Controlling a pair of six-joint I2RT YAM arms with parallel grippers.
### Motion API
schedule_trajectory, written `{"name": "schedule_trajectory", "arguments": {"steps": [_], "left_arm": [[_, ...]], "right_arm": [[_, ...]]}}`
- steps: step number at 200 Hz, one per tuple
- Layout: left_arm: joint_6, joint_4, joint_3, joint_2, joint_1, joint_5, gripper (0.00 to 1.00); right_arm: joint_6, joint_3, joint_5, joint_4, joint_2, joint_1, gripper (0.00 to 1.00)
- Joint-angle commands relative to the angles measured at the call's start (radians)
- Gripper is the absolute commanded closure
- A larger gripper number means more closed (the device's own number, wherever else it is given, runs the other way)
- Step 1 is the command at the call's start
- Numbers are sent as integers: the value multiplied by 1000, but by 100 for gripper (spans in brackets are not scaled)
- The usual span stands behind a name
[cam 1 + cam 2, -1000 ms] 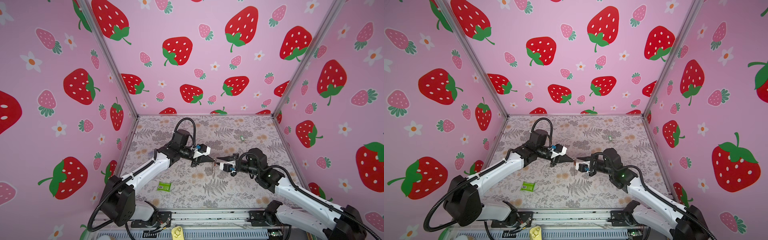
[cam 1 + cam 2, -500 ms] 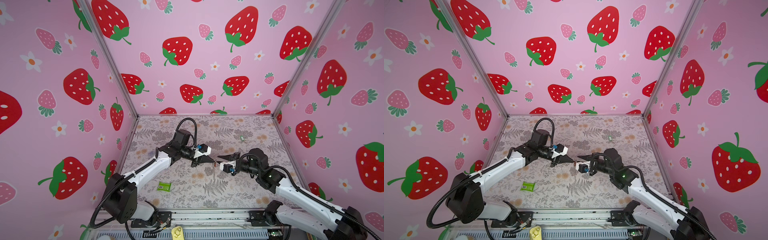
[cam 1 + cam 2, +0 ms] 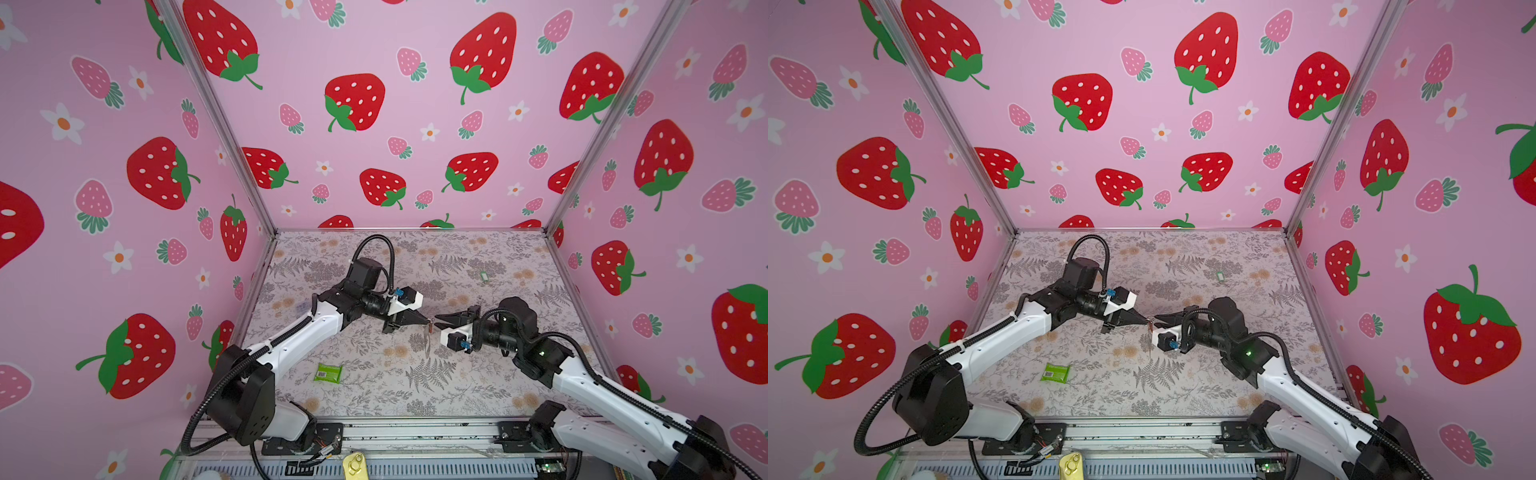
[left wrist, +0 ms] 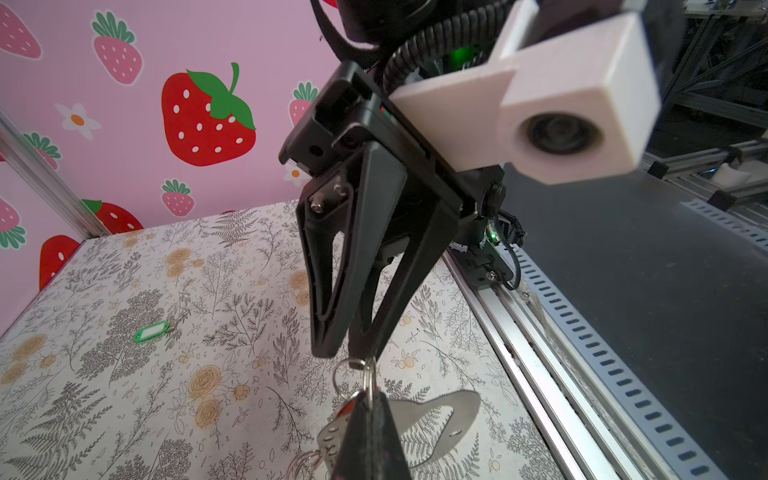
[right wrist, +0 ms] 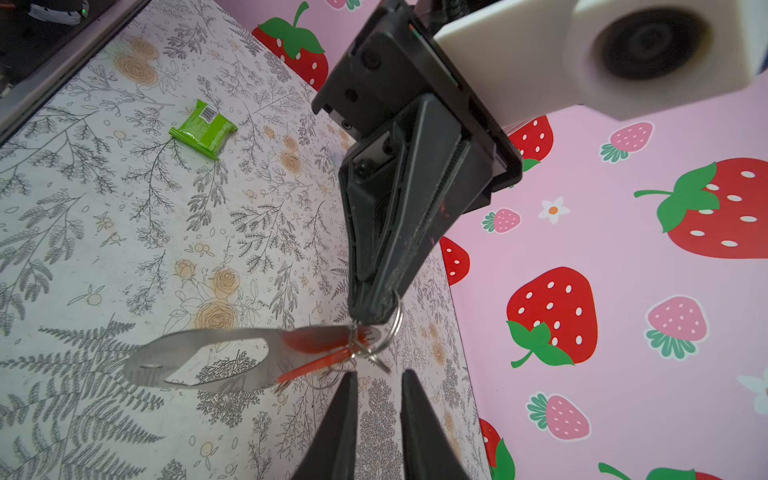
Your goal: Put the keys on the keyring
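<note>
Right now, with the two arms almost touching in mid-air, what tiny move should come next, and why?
Probably ease the right fingers forward and close them on the small rings beside the red key tag. The left fingers are shut, holding the keyring aloft, and the right ones stand open just short of those rings.

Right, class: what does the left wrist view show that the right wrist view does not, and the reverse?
Only the left wrist view shows the green key tag, lying alone on the floral table. Only the right wrist view shows the green packet with its barcode label. Both show the keyring held above the table by the left gripper, shut on one of its metal rings, and the right gripper, open, close beside it.
</note>
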Motion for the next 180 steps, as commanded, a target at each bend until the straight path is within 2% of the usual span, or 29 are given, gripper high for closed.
{"name": "schedule_trajectory", "arguments": {"steps": [1,53,92,138,180], "left_arm": [[25,-15,51,2,2,18,100],[25,-22,63,14,2,22,100],[33,-39,75,28,1,31,100],[42,-56,80,33,-2,32,100],[44,-63,83,29,-2,29,100]], "right_arm": [[-37,30,-22,-32,1,5,81],[-51,28,-1,-35,-1,7,84],[-55,36,20,1,6,6,74],[-54,47,3,23,22,6,71],[-66,56,-36,-5,34,7,78]]}}
